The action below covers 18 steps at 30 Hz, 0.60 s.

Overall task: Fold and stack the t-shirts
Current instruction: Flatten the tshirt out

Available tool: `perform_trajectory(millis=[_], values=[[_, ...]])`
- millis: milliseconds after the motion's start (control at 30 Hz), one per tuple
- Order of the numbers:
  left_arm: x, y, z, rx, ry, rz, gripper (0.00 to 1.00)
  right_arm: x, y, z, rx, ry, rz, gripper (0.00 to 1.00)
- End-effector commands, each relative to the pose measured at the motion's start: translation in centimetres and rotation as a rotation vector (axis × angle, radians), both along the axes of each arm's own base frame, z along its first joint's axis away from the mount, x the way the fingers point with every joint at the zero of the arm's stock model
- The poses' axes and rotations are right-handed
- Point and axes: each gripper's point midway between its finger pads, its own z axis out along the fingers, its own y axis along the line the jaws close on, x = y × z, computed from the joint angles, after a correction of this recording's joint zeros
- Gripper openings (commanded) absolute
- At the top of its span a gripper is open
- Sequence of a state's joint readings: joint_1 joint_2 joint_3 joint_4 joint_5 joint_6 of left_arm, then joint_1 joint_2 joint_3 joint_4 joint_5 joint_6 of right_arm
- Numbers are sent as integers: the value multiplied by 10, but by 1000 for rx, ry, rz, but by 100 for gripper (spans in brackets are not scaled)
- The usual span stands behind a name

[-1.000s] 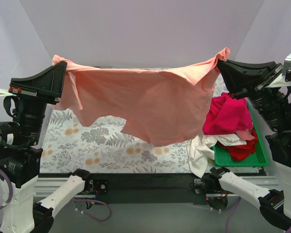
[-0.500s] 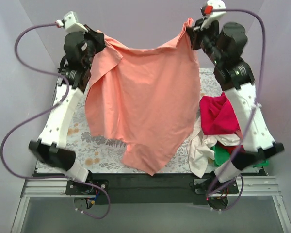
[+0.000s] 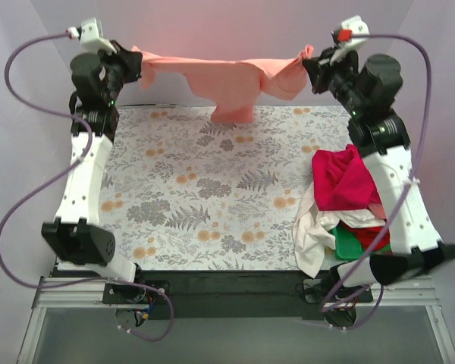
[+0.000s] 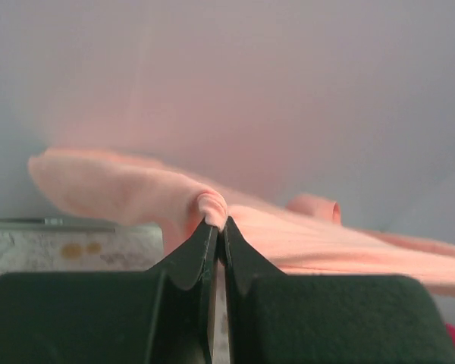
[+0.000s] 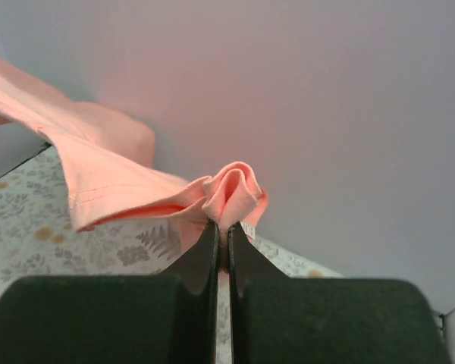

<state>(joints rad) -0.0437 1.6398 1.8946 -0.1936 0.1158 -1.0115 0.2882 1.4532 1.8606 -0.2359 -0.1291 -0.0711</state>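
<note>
Here, left gripper (image 4: 218, 225) and right gripper (image 5: 222, 229) clench the salmon-pink t-shirt (image 3: 229, 77) — stretched between them.

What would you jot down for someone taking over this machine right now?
Left gripper: shut on one end of the salmon-pink shirt.
Right gripper: shut on its other end.
The shirt hangs stretched between them at the table's far edge.
The magenta shirt, pink shirt, red shirt and white shirt lie heaped on the green tray, at the right.
Nothing is folded or stacked yet; all five are left.
</note>
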Motion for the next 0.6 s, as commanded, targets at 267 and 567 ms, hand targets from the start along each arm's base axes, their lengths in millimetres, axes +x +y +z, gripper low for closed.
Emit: perform_trajectory(millis=[267, 567], values=[[-164, -12, -223, -326, 330, -39, 30, -104, -4, -268, 110, 425, 110, 1], [-215, 19, -317, -572, 583, 269, 95, -146, 0, -354, 121, 715, 154, 72]])
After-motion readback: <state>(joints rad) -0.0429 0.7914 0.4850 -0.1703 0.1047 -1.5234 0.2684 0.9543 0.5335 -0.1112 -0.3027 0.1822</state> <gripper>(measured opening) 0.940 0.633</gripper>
